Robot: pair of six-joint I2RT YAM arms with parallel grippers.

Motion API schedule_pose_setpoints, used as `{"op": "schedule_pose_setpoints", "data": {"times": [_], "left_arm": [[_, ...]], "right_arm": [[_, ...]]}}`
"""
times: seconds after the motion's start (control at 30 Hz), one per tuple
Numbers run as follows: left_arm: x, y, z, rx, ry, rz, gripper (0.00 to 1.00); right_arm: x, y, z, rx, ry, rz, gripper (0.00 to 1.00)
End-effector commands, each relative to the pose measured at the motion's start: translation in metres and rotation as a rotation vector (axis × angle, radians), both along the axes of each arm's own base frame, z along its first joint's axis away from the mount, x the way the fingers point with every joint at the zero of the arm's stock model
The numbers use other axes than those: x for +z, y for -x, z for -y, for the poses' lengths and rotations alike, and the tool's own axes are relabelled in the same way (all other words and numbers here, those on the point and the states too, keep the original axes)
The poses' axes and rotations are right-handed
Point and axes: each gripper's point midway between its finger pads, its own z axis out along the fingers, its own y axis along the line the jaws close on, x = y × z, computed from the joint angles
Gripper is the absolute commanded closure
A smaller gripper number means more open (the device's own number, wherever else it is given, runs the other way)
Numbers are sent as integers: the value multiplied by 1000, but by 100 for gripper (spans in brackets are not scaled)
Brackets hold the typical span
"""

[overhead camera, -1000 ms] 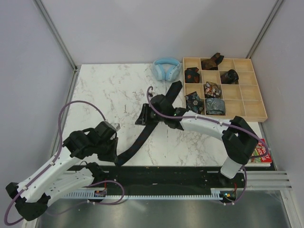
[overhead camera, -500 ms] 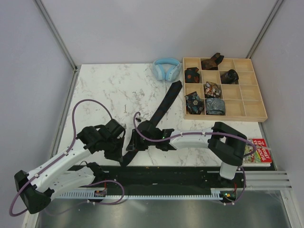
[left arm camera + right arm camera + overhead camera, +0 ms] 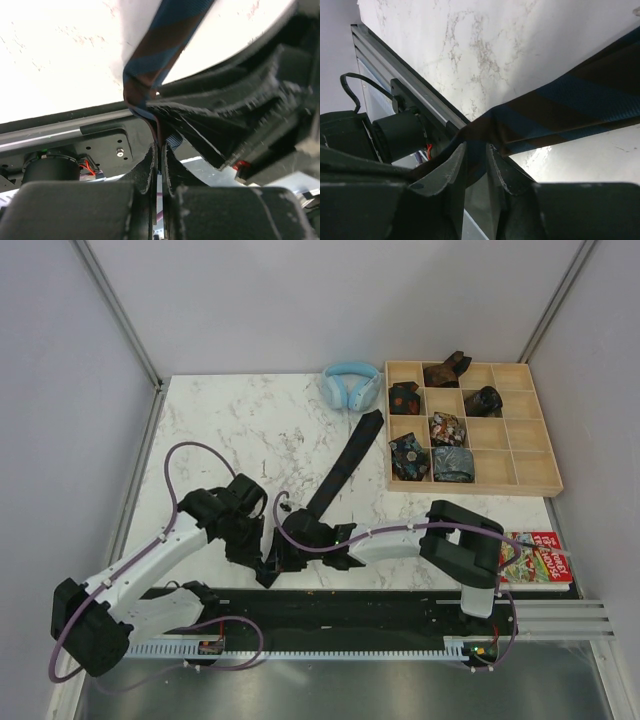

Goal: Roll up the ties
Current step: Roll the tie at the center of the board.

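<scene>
Two grippers have been brought together on the near end of the tie (image 3: 345,462), well apart from the wooden tray (image 3: 520,490): the left gripper (image 3: 159,150) pinched tight, the right gripper (image 3: 476,150) still partly open around it. Rolling toward the tray-side tip is judged ready to be started.

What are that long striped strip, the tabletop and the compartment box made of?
The tie looks like woven fabric, perhaps silk or polyester: fine weave, slight sheen, soft folds. The tabletop is glossy white with grey veins, so marble or a marble-look laminate. The divided tray appears to be pale, bare wood with thin flat slats, likely plywood.
</scene>
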Motion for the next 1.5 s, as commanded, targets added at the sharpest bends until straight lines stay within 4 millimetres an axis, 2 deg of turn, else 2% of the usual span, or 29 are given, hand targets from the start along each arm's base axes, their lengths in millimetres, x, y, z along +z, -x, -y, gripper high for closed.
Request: {"op": "schedule_pose_setpoints", "data": {"times": [0.0, 0.17, 0.23, 0.33, 0.37, 0.5, 0.7, 0.77, 0.83, 0.9, 0.93, 1.07, 1.2, 1.3, 1.37, 1.43, 1.47], "left_arm": [[4, -26, 11, -45, 62, 46, 98], [-2, -42, 15, -44, 79, 14, 98], [-7, -48, 18, -46, 78, 1, 98], [-13, -56, 21, -48, 74, -18, 98], [-15, -57, 22, -48, 73, -27, 98], [-24, -67, 21, -45, 61, -48, 98], [-41, -78, 25, -44, 60, -111, 98], [-44, -80, 28, -40, 68, -128, 92], [-42, -84, 30, -32, 72, -122, 77], [-36, -90, 32, -23, 79, -97, 67], [-34, -93, 32, -10, 84, -88, 58], [-21, -103, 31, 40, 95, -39, 38], [-8, -105, 26, 86, 91, 7, 31], [1, -110, 12, 146, 27, 70, 31], [17, -111, -1, 230, 1, 149, 32], [23, -107, -6, 323, 15, 183, 34], [37, -104, -6, 351, 65, 239, 34]], "right_arm": [[-2, 3, -2, -5, -16, -7, 71], [-4, -8, 2, -23, 4, 11, 71], [-9, -19, 9, -41, 41, 17, 71], [-17, -37, 32, -95, 116, 27, 71], [-13, -44, 38, -119, 124, 45, 71], [-15, -64, 74, -179, 232, 83, 70], [-11, -64, 91, -178, 264, 109, 70], [-12, -60, 93, -169, 261, 102, 70], [-13, -56, 96, -166, 268, 106, 70], [-12, -53, 97, -157, 268, 112, 70], [-11, -51, 96, -147, 267, 118, 70], [-5, -44, 97, -130, 277, 147, 69], [3, -33, 93, -102, 268, 163, 69], [16, -29, 88, -88, 240, 178, 69], [27, -28, 85, -74, 215, 193, 69], [39, -29, 80, -72, 186, 210, 69], [45, -30, 78, -60, 173, 224, 69]]}}
